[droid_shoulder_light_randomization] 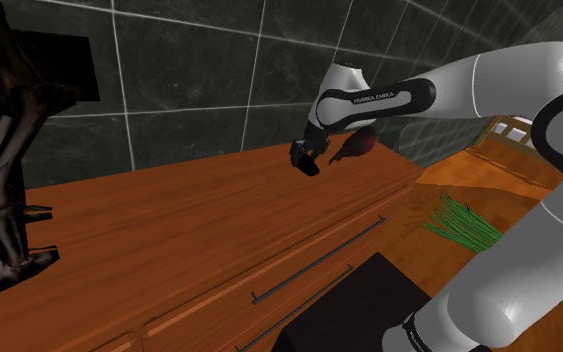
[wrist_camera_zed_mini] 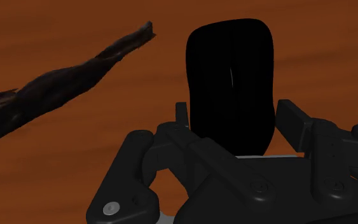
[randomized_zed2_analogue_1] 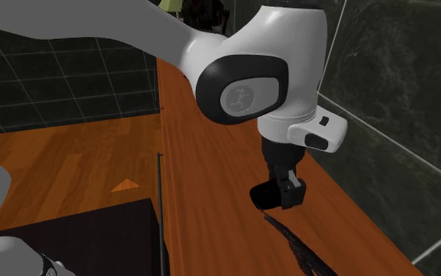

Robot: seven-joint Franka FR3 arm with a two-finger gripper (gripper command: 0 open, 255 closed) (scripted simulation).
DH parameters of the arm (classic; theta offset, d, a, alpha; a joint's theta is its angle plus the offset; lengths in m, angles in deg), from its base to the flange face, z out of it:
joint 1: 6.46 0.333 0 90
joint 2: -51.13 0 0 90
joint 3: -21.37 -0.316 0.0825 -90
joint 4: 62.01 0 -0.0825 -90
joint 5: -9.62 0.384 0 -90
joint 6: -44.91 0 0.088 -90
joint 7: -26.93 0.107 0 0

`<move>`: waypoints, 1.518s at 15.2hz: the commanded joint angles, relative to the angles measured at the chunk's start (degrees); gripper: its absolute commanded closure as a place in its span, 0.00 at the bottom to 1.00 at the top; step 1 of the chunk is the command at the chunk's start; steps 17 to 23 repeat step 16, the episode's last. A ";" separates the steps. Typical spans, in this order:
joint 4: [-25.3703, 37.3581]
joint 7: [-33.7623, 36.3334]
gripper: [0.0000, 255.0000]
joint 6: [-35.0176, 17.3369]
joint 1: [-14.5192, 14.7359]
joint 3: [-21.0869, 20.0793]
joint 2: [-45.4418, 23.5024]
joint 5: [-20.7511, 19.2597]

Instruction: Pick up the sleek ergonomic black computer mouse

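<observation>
black mouse (wrist_camera_zed_mini: pixel 231 70) | is pinched by the tool (wrist_camera_zed_mini: pixel 234 119) (gripped on both its sides) | is seen over the brown desk (droid_shoulder_light_randomization: pixel 169 230)

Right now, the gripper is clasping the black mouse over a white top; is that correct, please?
Not quite: the top is reddish-brown wood, not white, as the wrist view shows. The rest holds: the gripper clasps the black mouse over it.
</observation>
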 commanded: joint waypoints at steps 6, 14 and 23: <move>3.07 -0.06 1.00 4.92 0.03 -0.03 1.74 0.07; 7.56 -0.19 1.00 10.95 0.05 -0.05 3.29 0.14; 7.65 -0.19 1.00 11.07 0.05 -0.05 3.31 0.14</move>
